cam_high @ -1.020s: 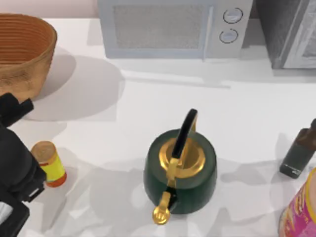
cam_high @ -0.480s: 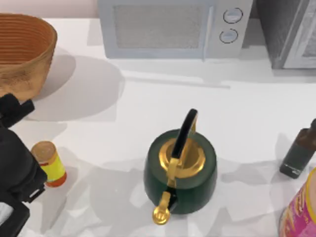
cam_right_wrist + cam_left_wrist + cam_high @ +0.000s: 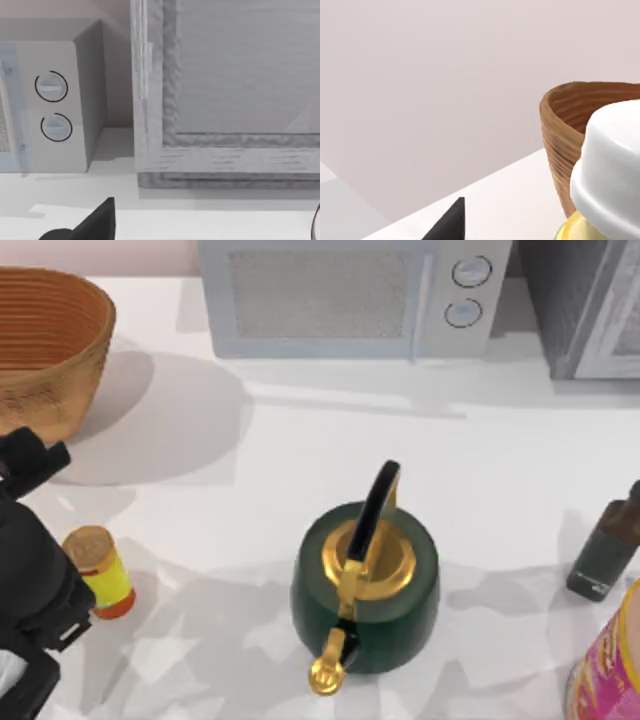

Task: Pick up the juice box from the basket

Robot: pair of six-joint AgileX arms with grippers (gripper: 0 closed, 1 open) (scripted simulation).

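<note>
The basket [image 3: 45, 345], a round woven wicker bowl in orange-brown with ribbed horizontal rings and flaring sides, is sitting at the table's [image 3: 300, 460] 10 o'clock corner in the top view. Its inside is showing bare ribbing there, and the juice box cannot be made out in any view.

The left arm [image 3: 30, 580], matte black, is occupying the 8 o'clock edge of the top view, just below the basket. Whether its fingers are apart or together cannot be told. A round yellow bottle [image 3: 100, 572] with an orange-gold cap is standing just beside the arm at its 3 o'clock.

A glossy dark green kettle [image 3: 365, 585] with gold lid, gold spout and black arched handle is standing near the table centre. A pale boxy microwave [image 3: 350, 295] with two round dials is sitting at 12 o'clock. A dark squarish bottle [image 3: 605, 550] and a pink printed container [image 3: 605, 665] are standing at 4 o'clock.

The left wrist view is showing the basket's [image 3: 560, 135] outer weave side-on against a plain wall, with a smooth white rounded form [image 3: 610, 170] in front of it.

The right wrist view is showing the microwave's [image 3: 55, 105] dials and a grey textured cabinet [image 3: 225, 90] beside it; the right gripper's state cannot be told
</note>
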